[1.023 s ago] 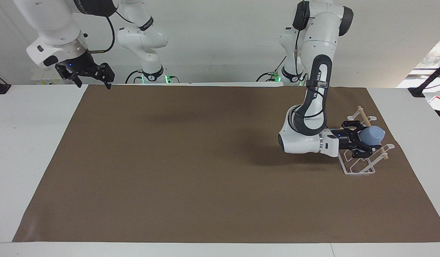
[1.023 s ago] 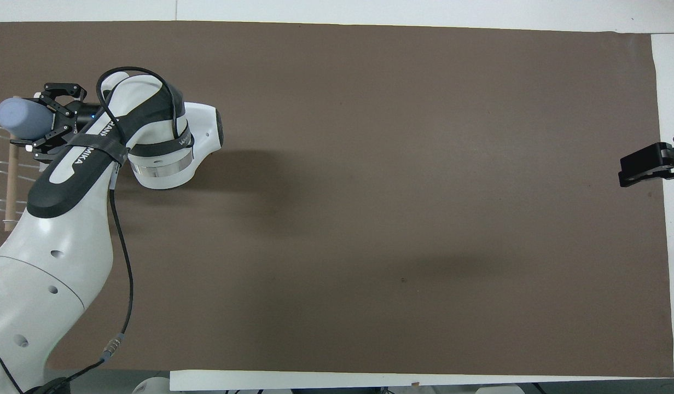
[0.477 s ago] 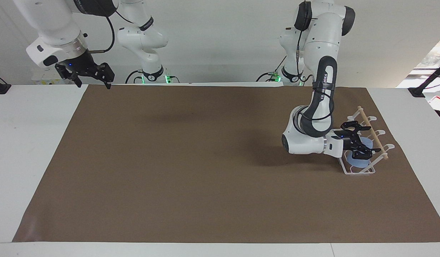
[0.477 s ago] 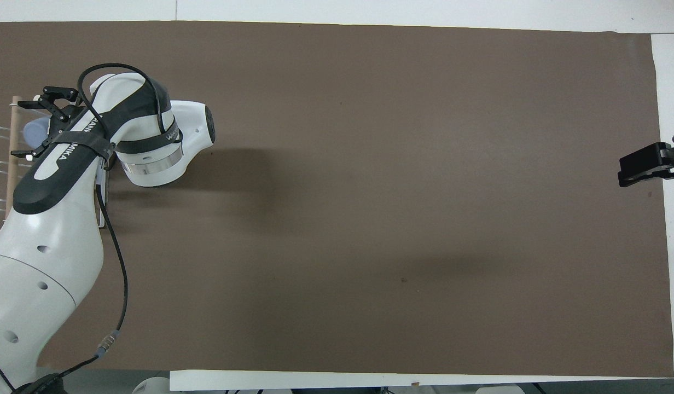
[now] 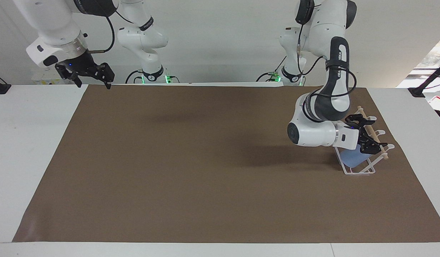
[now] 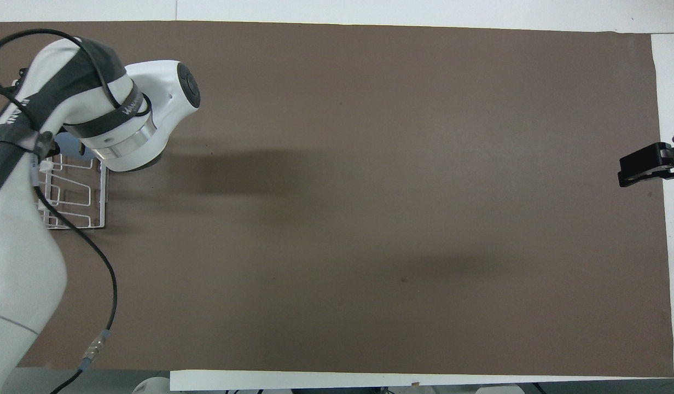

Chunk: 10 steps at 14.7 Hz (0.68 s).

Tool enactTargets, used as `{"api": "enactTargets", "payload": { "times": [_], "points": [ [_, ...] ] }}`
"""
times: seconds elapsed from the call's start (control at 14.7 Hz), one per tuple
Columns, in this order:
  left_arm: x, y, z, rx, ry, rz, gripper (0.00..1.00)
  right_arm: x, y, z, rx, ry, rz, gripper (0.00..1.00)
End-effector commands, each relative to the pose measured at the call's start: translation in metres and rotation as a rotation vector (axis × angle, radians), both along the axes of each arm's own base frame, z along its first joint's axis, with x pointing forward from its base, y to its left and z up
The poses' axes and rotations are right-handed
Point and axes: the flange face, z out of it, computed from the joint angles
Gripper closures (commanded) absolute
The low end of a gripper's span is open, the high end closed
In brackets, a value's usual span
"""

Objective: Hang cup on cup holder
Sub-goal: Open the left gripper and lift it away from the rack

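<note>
Brown-matted surface (image 5: 191,160): cup (image 5: 352,157) now sits in the cup holder (image 5: 363,167), released. Left gripper (image 5: 366,137), jaws spread and empty, has lifted above the holder's rod. Right gripper (image 5: 89,73) waits unchanged, jaws spread.

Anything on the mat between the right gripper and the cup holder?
Nothing: the facing view shows bare mat from the right gripper to the cup holder.

Table (image 5: 34,142): white top, bare along its edges.
Mat (image 5: 205,160): brown sheet spread flat over most of the table.
Cup holder (image 5: 359,170): white wire rack standing on the mat, toward the left arm's end.
</note>
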Motion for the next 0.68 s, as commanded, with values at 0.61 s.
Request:
{"api": "enactTargets", "payload": {
  "times": [0.61],
  "points": [
    [-0.059,0.095,0.156,-0.778,0.592,-0.394,0.00,-0.006,-0.002,0.000,0.003,-0.010,0.020,0.00]
  ]
}}
